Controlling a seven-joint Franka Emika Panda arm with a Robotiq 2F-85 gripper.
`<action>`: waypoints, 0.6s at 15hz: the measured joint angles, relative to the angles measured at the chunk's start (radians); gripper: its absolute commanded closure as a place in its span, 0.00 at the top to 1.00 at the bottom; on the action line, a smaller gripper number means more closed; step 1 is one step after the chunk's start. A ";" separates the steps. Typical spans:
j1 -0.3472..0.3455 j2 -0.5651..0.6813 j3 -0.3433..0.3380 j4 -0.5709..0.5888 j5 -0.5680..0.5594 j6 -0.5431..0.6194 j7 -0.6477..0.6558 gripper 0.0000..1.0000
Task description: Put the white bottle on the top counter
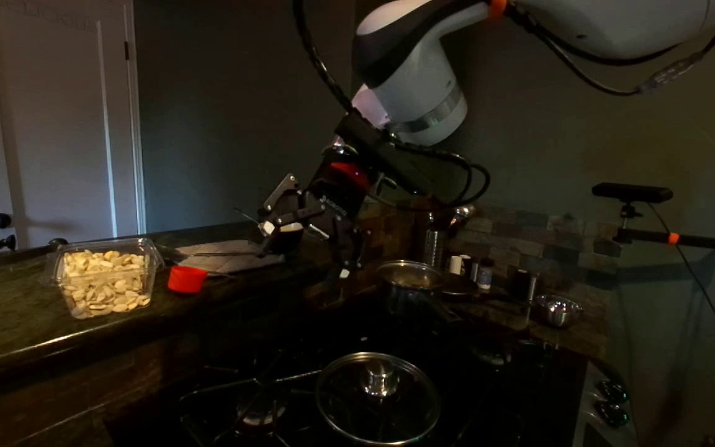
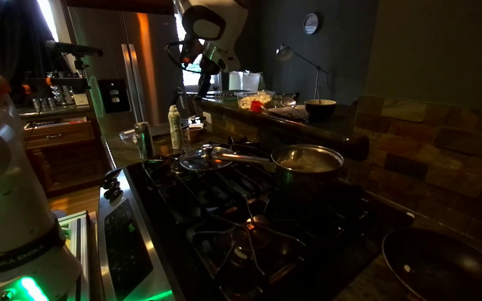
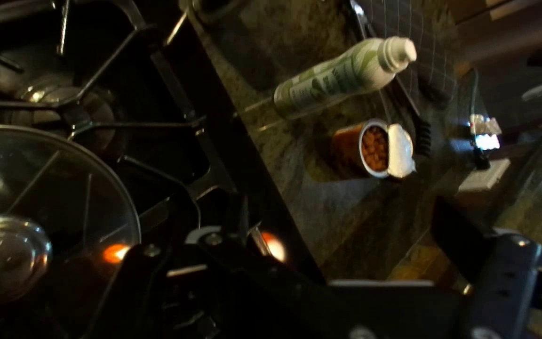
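The gripper [image 3: 339,207] has its two fingers [image 3: 454,230] spread wide along the bottom of the wrist view, one left of centre and one at the right, with only dark stone showing in the gap; in an exterior view they hang apart near the middle of the frame, by the edge of the top counter [image 1: 4,335], which runs in from the left. The white bottle [image 3: 332,84] is well apart from them, right of centre in the upper part of the wrist view, its cap slanting toward the upper right; in an exterior view, left of centre, it stands upright on the lower counter [image 3: 280,160], just beside the cooktop [image 2: 174,225] and near a metal shaker [image 2: 142,140]. Between bottle and fingers in the wrist view sits a small tub [image 3: 344,146] of reddish-brown bits, its white cover [image 3: 402,153] peeled back. A glass lid [image 3: 59,179] fills the lower left there. At the left of an exterior view the top counter bears a clear box [image 1: 106,279] of pale pieces, a red cup [image 1: 187,279] and a grey cloth [image 1: 233,253]. A pot [image 2: 303,182] stands right of centre in an exterior view.
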 measured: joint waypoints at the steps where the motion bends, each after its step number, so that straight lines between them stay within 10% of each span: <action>1: 0.002 0.030 0.004 0.028 0.001 -0.056 0.000 1.00; 9: -0.001 0.088 0.009 0.097 0.002 -0.159 0.024 1.00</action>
